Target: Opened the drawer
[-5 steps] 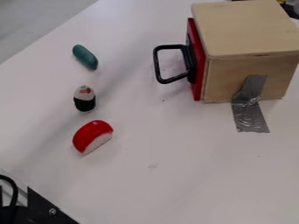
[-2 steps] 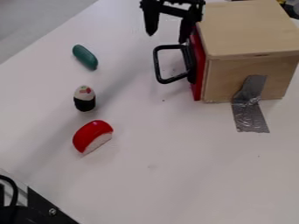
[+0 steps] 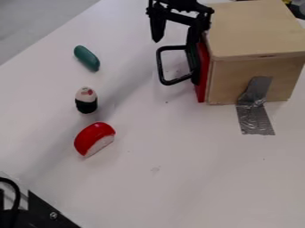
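Observation:
The black gripper (image 3: 174, 43) hangs at the top of the view, just above the drawer handle, its two fingers spread apart and pointing down. One fingertip is near the handle's upper left part, the other overlaps its right end beside the box; whether they touch cannot be told. The black loop handle (image 3: 160, 67) stands out to the left from the red drawer front (image 3: 203, 73). That front lies flush against the wooden box (image 3: 253, 29), so the drawer is closed.
Left of the handle, a green oblong piece (image 3: 87, 58), a white and black sushi piece (image 3: 86, 100) and a red and white piece (image 3: 94, 138) lie on the white table (image 3: 173, 178). Grey tape (image 3: 255, 116) holds the box's near side. Black hardware (image 3: 44, 213) occupies the lower left corner.
The gripper has come into view from the top edge and moved slightly down and to the right toward the handle. The drawer and the loose pieces have stayed put.

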You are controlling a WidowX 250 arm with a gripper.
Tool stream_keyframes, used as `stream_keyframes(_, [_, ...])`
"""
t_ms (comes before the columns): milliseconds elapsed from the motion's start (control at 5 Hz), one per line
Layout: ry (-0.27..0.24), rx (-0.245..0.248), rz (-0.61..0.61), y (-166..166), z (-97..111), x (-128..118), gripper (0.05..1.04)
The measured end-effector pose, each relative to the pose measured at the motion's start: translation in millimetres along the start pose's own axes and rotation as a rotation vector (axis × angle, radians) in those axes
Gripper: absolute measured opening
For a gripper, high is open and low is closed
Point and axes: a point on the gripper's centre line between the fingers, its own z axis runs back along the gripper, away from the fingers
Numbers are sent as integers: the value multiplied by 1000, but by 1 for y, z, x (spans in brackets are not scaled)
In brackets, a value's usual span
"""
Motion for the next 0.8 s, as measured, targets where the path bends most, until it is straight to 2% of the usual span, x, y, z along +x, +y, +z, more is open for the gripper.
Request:
stream_keyframes(400, [-16,10,16,2,-10,0,1000])
stream_keyframes(800, [-28,14,34,9,-10,0,1000])
